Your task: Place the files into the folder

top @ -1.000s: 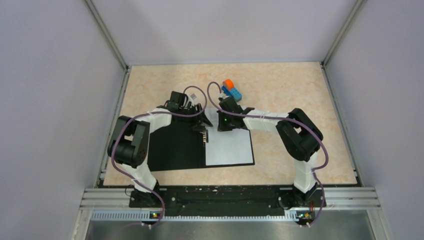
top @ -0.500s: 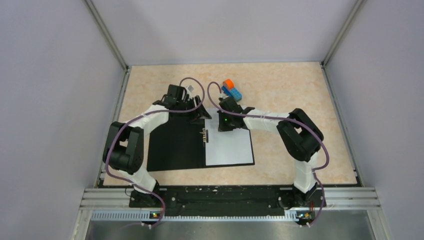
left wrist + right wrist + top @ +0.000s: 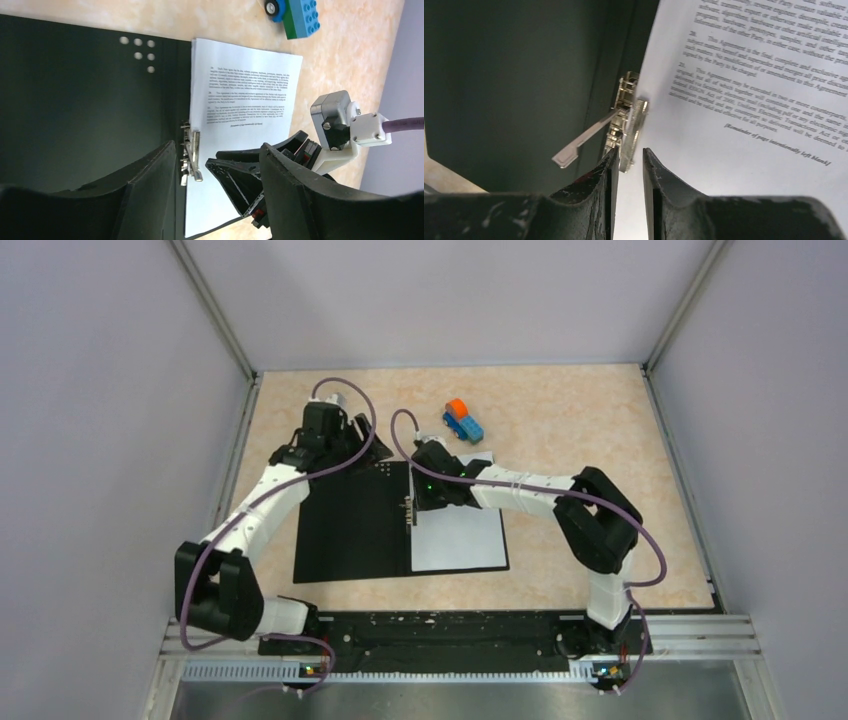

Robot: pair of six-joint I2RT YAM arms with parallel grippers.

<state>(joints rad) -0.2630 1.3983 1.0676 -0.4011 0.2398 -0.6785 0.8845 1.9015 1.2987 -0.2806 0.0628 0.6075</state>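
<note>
Right wrist: R hand [image 3: 629, 156] slightly parted at clip [image 3: 630, 117], files [image 3: 749, 130] on folder [image 3: 514, 75].

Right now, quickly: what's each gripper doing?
Left gripper: open, empty.
Right gripper: slightly open beside the silver metal clip, gripping nothing.

The left arm [image 3: 255, 517] and the right arm [image 3: 520, 495] are built alike, with white shells set between bulky black joint housings. The left purple cable [image 3: 340, 381] loops along one, and the right purple cable [image 3: 402, 123] plugs in at the other's wrist. A small green light [image 3: 428, 483] glows on the right wrist. That wrist carries a grey camera block [image 3: 331, 107] in a white bracket [image 3: 367, 131] with a dark screw. Both pairs of jaws are matte black and tapered, and their edges are scuffed pale.
</note>
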